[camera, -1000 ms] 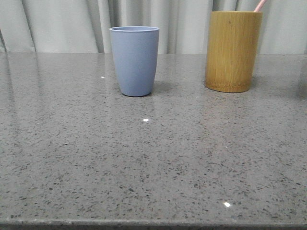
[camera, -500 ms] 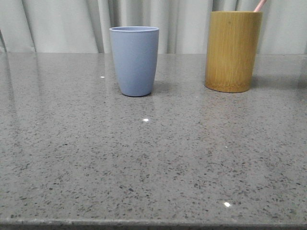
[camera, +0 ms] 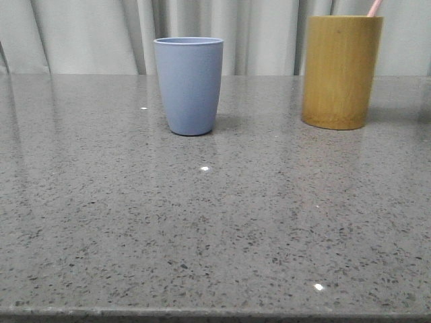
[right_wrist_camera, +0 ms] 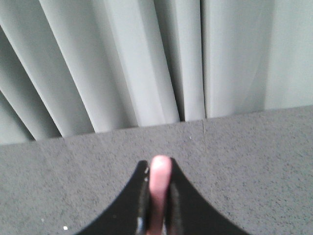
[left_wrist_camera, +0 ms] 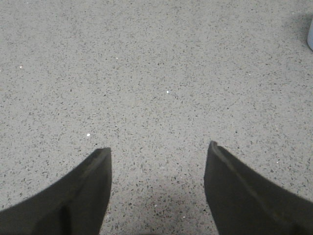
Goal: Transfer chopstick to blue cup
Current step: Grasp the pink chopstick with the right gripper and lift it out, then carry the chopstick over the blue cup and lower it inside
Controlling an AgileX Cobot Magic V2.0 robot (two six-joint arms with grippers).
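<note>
The blue cup [camera: 188, 84] stands upright at the back middle of the table, and its edge shows in the left wrist view [left_wrist_camera: 310, 35]. A pale pink chopstick [camera: 374, 7] sticks out of the bamboo holder [camera: 342, 70] at the back right. In the right wrist view my right gripper [right_wrist_camera: 159, 166] is shut on the pink chopstick [right_wrist_camera: 160, 183], whose rounded end pokes out between the fingers. My left gripper [left_wrist_camera: 159, 147] is open and empty over bare table. Neither gripper shows in the front view.
The grey speckled table [camera: 215, 222] runs to a front edge at the bottom of the front view. Pale curtains [camera: 87, 33] hang behind the table and fill the upper part of the right wrist view [right_wrist_camera: 122, 63].
The bamboo holder and the pink chopstick tip in it have shifted to the right. The blue cup has not moved.
</note>
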